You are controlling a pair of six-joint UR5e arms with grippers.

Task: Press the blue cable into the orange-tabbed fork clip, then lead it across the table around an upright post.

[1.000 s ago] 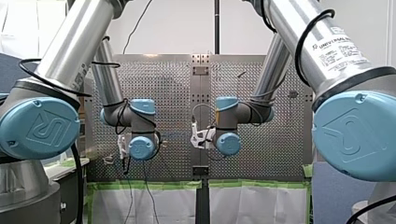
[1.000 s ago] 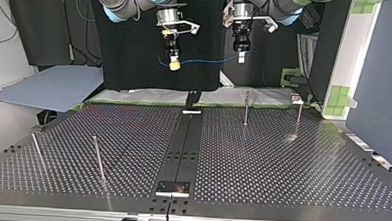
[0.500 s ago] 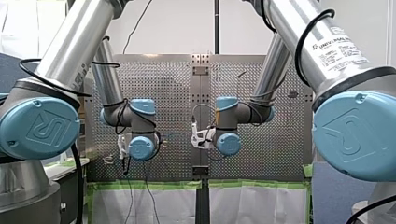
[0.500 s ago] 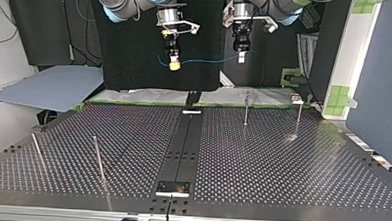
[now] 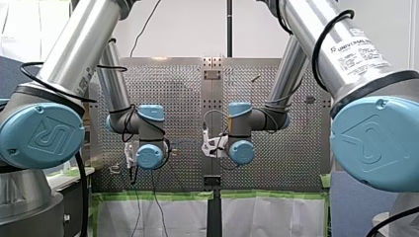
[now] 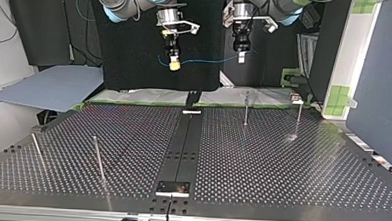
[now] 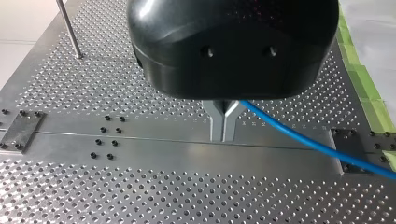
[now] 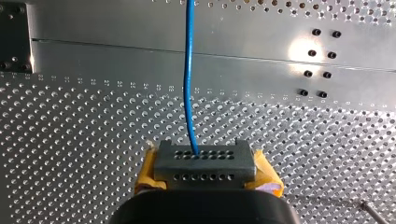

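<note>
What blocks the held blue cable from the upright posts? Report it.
Nothing visible does. The blue cable hangs between my left gripper and my right gripper, above the table; the nearest upright post stands below it, unobstructed.

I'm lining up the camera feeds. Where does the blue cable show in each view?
Front view: not made out.
Top view: the blue cable is strung from my right gripper to my left gripper.
Left wrist view: the blue cable leaves my left gripper's fingers sideways.
Right wrist view: the blue cable runs straight ahead from my right gripper.
Shared landmark: the centre strip.
</note>
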